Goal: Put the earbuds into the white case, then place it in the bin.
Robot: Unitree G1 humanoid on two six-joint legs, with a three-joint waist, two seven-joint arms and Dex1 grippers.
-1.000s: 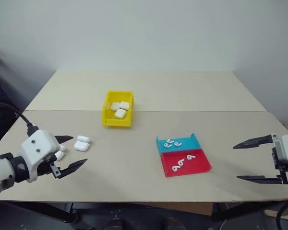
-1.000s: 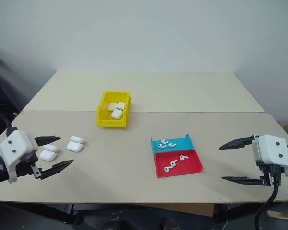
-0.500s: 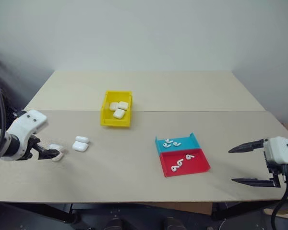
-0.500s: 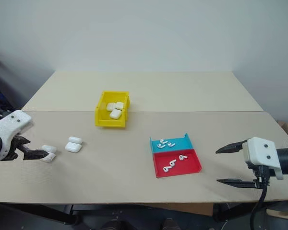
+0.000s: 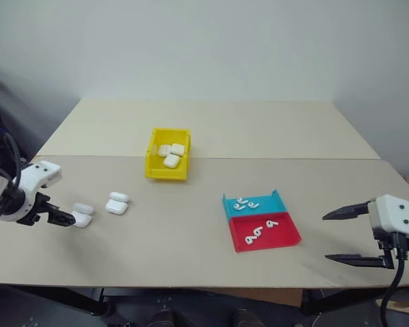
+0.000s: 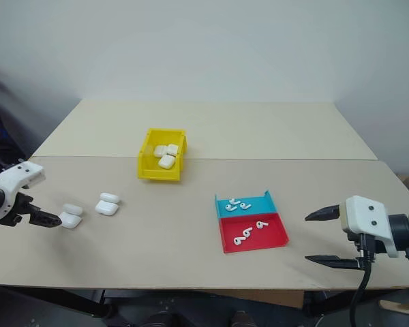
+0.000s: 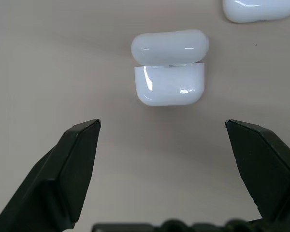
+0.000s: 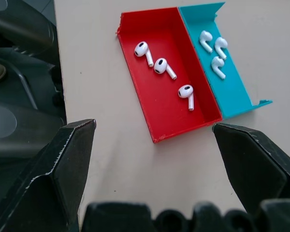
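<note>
While the left gripper (image 7: 162, 130) hangs over the near-left part of the pale beige worktop (image 5: 191, 231), its black fingers (image 7: 72, 164) stand wide apart and released, bracketing a small glossy white rounded case (image 7: 169, 72) whose hinged lid is tipped open; the fingers do not touch it. That open lid suggests the case is laid ready to receive earbuds. A second white case (image 5: 116, 203) lies just beside it. Tiny white plastic earbuds (image 8: 163, 67) wait in the flat teal-and-red tray (image 5: 286, 237), sorted three to each colour, probably by ear. Near the tray, the right gripper (image 5: 342, 236) is likewise spread and empty. Farther back, the small bright yellow plastic bin (image 5: 152, 160) already holds three cases.
</note>
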